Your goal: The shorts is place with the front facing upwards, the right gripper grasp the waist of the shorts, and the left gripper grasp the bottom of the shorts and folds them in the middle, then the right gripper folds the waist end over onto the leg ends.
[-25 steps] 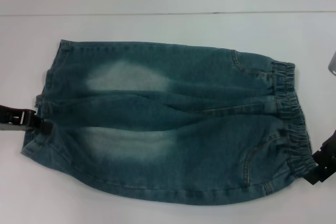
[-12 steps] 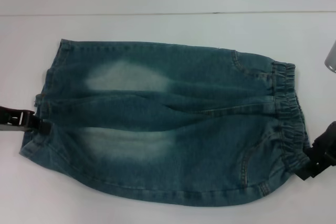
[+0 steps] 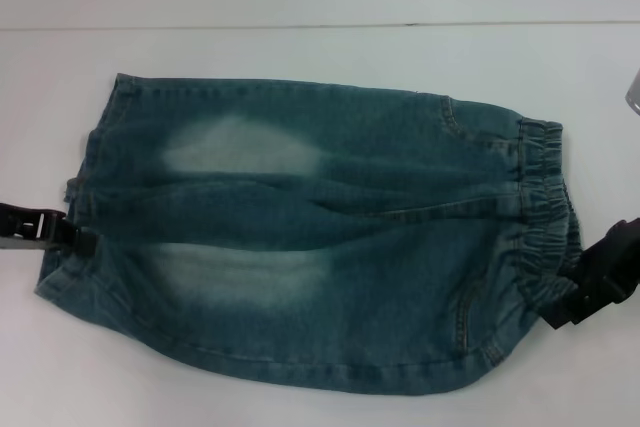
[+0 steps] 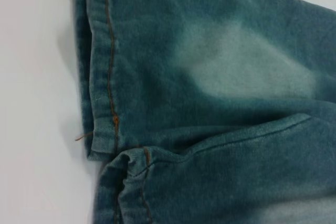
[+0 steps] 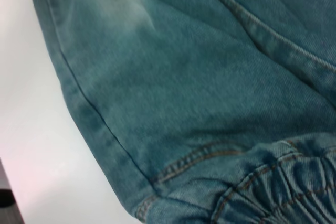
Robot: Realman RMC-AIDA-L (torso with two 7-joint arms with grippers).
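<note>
The shorts lie flat on the white table, front up, with two pale thigh patches. The bottom of the shorts points left and the gathered waist points right. My left gripper rests at the near leg's hem, beside the gap between the legs. My right gripper is shut on the near corner of the waist, which bunches inward. The left wrist view shows the leg ends with orange stitching. The puckered waist fills a corner of the right wrist view.
The white table carries a thin seam line across its far side. A grey, shiny object pokes in at the right edge of the head view.
My right gripper has moved left and away from me with the near waist corner, pulling the near edge of the shorts inward. The left gripper has stayed put.
</note>
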